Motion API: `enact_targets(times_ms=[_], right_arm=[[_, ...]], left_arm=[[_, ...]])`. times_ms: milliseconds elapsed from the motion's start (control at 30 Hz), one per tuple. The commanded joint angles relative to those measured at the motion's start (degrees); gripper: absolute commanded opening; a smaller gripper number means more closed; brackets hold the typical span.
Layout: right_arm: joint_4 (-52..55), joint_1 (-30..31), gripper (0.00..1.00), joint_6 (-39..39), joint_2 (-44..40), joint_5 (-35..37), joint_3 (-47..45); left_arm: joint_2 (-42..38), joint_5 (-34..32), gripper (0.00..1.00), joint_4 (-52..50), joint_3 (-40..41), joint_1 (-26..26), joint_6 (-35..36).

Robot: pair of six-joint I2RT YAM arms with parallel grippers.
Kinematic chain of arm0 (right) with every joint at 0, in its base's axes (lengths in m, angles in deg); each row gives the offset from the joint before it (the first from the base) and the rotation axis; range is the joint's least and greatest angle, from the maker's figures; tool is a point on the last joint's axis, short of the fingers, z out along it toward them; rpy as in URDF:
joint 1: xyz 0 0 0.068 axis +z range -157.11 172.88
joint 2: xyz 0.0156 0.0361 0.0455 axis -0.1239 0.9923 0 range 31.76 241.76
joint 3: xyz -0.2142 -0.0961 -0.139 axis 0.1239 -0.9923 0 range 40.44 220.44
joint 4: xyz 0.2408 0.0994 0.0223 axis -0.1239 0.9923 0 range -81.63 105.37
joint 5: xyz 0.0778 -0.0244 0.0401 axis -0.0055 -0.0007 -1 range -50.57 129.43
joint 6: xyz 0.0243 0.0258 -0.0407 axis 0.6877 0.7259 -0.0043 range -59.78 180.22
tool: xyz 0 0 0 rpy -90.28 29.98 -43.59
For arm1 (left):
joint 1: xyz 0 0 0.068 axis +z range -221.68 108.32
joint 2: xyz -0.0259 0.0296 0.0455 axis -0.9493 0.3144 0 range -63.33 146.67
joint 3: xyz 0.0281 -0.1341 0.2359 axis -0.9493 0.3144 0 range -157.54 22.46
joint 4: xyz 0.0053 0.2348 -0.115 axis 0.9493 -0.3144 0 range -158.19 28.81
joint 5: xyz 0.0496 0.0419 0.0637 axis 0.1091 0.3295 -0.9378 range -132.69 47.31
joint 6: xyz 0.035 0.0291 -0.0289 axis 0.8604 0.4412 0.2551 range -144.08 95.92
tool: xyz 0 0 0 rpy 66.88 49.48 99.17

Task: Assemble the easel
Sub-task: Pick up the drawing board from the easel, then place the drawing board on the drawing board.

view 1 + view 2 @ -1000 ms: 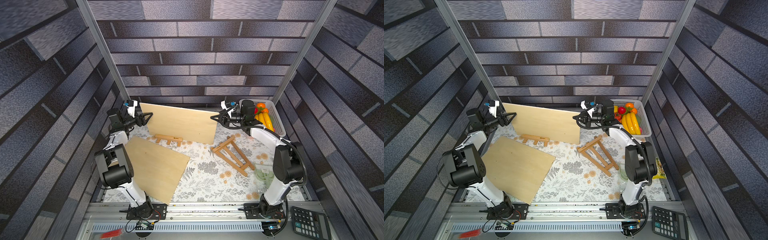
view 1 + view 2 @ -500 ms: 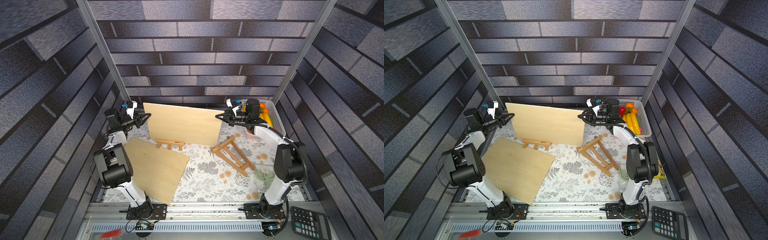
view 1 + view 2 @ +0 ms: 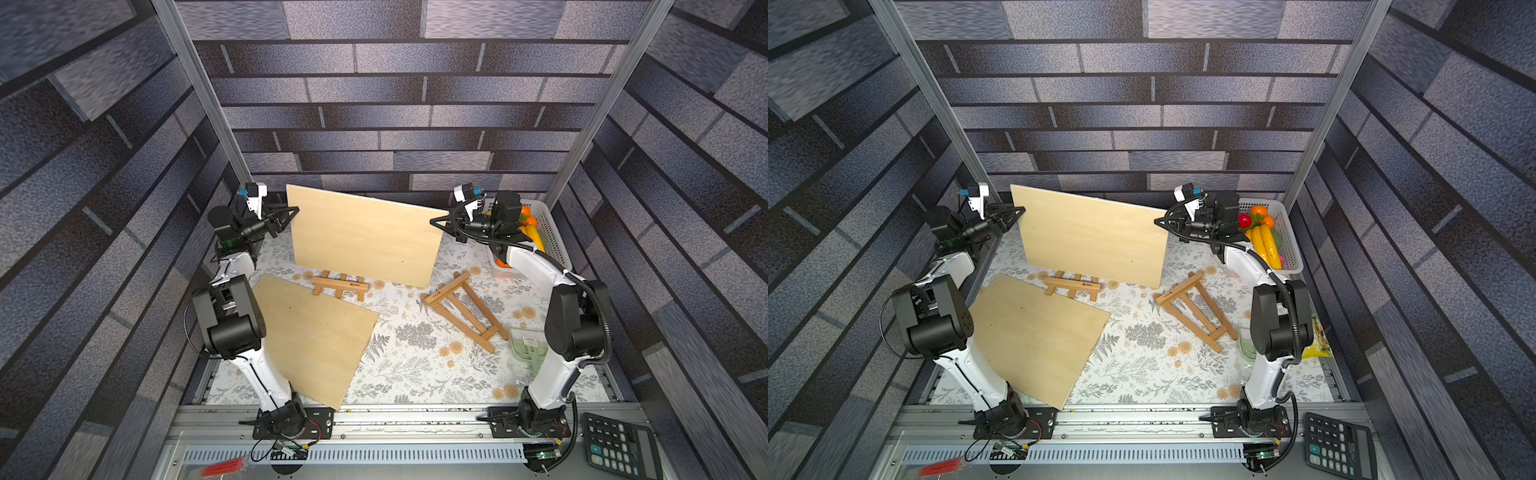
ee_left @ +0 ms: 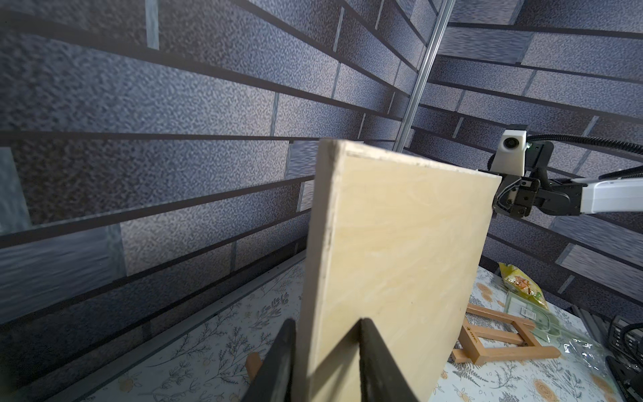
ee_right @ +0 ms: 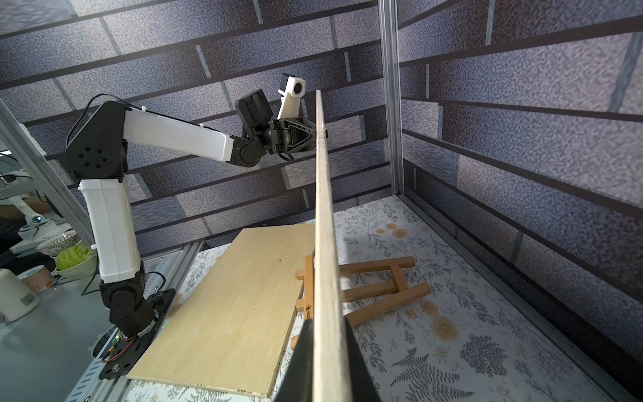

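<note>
A pale plywood board (image 3: 361, 237) (image 3: 1092, 241) stands on edge at the back of the table, its top edge sloping down to the right. My left gripper (image 3: 293, 212) (image 4: 326, 322) is shut on its left edge near the top corner. At the opposite edge my right gripper (image 3: 434, 221) (image 5: 327, 322) is shut on the board (image 5: 322, 209), seen there edge-on. A small wooden easel (image 3: 340, 286) (image 3: 1073, 285) lies just in front of the board's lower edge. A larger easel frame (image 3: 463, 309) (image 3: 1194, 309) lies flat to the right. Whether the board touches the table I cannot tell.
A second plywood board (image 3: 307, 336) (image 5: 226, 306) lies flat at the front left, next to the left arm's base. A white basket (image 3: 548, 232) of fruit stands at the back right behind the right arm. A clear green packet (image 3: 525, 347) and a calculator (image 3: 619, 446) lie front right.
My left gripper has shut on the board's left edge. The board now stands more upright and a little higher, and the right gripper rose with it.
</note>
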Motion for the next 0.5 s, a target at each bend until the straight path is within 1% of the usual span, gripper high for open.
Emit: enact_targets(times_ms=[0, 67, 133, 267, 300, 367, 467], right_arm=[[-6.7, 4.5, 0.0, 0.9, -2.2, 1.8, 4.0], [-7.5, 4.6, 0.0, 4.6, -2.6, 1.5, 4.4], [-9.3, 4.7, 0.0, 8.5, -3.4, 1.5, 3.7], [-6.2, 5.1, 0.0, 12.8, -6.8, 1.8, -0.5], [-5.4, 5.2, 0.0, 13.7, -7.9, 1.8, -2.5], [-1.8, 5.2, 0.0, 13.5, -10.3, 2.9, -6.6], [4.1, 5.2, 0.0, 12.5, -13.3, 3.4, -12.4]], left_arm=[[-5.4, -3.0, 0.0, -3.2, -3.6, -4.4, -6.1], [-7.2, -4.0, 0.0, -7.8, -4.0, -4.4, -6.0], [-9.7, -4.8, 0.0, -12.8, -3.3, -4.4, -4.3], [-16.5, -7.1, 0.0, -30.2, 0.2, -5.3, 2.0], [-18.5, -8.1, 0.0, -33.6, 2.4, -6.0, 3.9], [-21.9, -9.9, 0.0, -36.9, 7.8, -7.8, 5.8], [-26.2, -12.6, 0.0, -38.4, 16.7, -10.7, 5.4]])
